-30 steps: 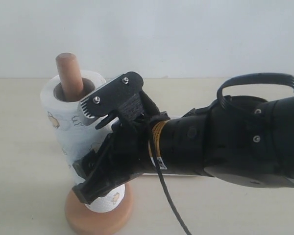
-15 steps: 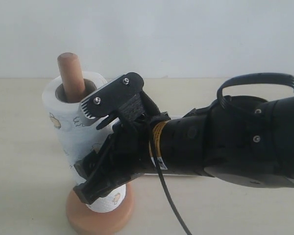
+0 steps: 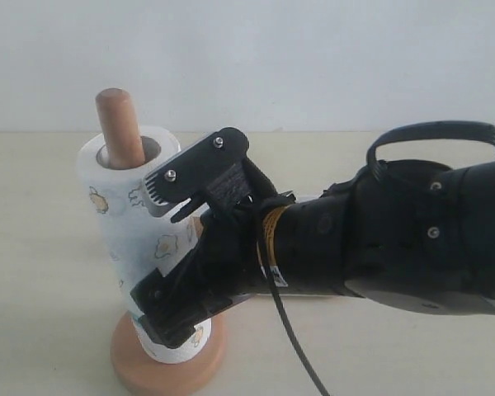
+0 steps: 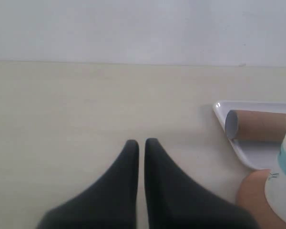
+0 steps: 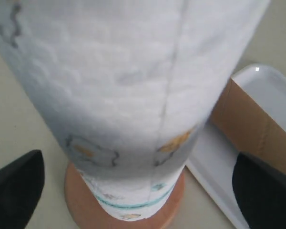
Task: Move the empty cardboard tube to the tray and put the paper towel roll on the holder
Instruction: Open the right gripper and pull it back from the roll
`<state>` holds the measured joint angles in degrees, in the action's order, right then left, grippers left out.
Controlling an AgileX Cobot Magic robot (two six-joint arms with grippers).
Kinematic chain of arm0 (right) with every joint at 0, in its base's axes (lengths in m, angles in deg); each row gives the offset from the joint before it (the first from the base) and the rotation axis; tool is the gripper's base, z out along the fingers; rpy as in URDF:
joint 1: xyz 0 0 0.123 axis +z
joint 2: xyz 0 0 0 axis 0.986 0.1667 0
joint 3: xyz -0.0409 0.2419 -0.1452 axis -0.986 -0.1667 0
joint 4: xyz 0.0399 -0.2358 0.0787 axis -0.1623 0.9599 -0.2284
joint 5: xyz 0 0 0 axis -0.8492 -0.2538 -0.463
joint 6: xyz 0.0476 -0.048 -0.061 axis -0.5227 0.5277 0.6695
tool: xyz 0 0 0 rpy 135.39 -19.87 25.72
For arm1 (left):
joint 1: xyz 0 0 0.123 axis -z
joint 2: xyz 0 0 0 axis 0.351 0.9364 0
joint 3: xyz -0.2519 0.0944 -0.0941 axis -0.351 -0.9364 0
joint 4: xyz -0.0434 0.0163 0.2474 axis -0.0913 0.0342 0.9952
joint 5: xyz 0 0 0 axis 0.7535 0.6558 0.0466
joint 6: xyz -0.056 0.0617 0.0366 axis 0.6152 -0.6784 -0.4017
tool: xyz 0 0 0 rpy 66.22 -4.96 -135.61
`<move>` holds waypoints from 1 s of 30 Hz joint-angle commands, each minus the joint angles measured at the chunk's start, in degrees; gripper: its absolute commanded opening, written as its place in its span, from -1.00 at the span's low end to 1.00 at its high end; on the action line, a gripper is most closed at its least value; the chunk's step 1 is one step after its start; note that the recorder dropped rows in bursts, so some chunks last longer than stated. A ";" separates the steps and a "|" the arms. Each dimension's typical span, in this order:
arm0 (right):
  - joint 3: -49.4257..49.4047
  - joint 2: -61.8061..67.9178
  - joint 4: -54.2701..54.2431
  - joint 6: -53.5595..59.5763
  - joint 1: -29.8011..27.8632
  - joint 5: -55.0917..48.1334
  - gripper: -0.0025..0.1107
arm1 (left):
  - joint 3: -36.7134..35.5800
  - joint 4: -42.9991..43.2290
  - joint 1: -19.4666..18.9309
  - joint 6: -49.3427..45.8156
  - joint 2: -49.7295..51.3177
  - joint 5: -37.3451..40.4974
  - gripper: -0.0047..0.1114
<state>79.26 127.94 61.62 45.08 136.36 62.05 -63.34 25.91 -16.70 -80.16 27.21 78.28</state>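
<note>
The paper towel roll [image 3: 132, 223] is threaded over the dowel of the holder [image 3: 120, 124], slightly tilted, with its teal-banded end on the round wooden base [image 5: 81, 202]. My right gripper [image 3: 157, 256] is open around the roll [image 5: 133, 86], one finger on each side and apart from the paper. The empty cardboard tube [image 4: 260, 125] lies in the white tray [image 4: 243, 152], just beside the holder; both also show in the right wrist view, the tube [image 5: 248, 124] and the tray [image 5: 271, 90]. My left gripper [image 4: 141, 141] hangs over bare table, shut and holding nothing.
The right arm's black body [image 3: 396, 239] fills the right half of the exterior view and hides most of the tray. A pale wall stands behind the beige table [image 4: 62, 105].
The right gripper's jaws have spread away from the roll. The roll has settled a little lower on the dowel, onto the base. The arm itself has hardly moved.
</note>
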 commanded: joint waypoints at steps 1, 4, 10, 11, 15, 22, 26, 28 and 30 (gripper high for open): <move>0.26 -1.05 0.35 -0.09 -0.07 0.51 0.90 | -0.21 0.05 -0.24 -0.16 -0.16 0.01 -0.85; 0.35 -3.76 0.35 -0.09 -0.07 -1.02 0.90 | -0.21 0.05 -0.24 -0.16 -0.16 0.01 -0.85; 0.35 -12.49 0.35 -0.45 -0.07 -7.70 0.90 | -0.21 0.05 -0.24 -0.16 -0.16 0.01 -0.85; 0.35 -14.48 0.23 -0.59 -0.07 -8.90 0.90 | -0.21 0.05 -0.24 -0.16 -0.16 0.01 -0.85; 0.35 -20.01 0.09 -0.97 -0.07 -12.38 0.90 | -0.21 0.05 -0.24 -0.16 -0.16 0.01 -0.85; 0.35 -26.00 0.09 -0.97 -0.07 -14.55 0.90 | -0.21 0.05 -0.24 -0.16 -0.16 0.01 -0.85; 0.35 -27.90 -0.36 -1.94 -0.07 -14.05 0.90 | -0.21 0.05 -0.24 -0.16 -0.16 0.01 -0.85; 0.35 -28.43 -0.36 -1.94 -0.07 -12.18 0.90 | -0.21 0.05 -0.24 -0.16 -0.16 0.01 -0.85; 0.35 -28.90 -0.36 -1.94 -0.07 -11.02 0.90 | -0.21 0.05 -0.24 -0.16 -0.16 0.01 -0.85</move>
<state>79.26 99.92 61.39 43.54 136.36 49.06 -63.34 25.91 -16.70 -80.16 27.21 78.28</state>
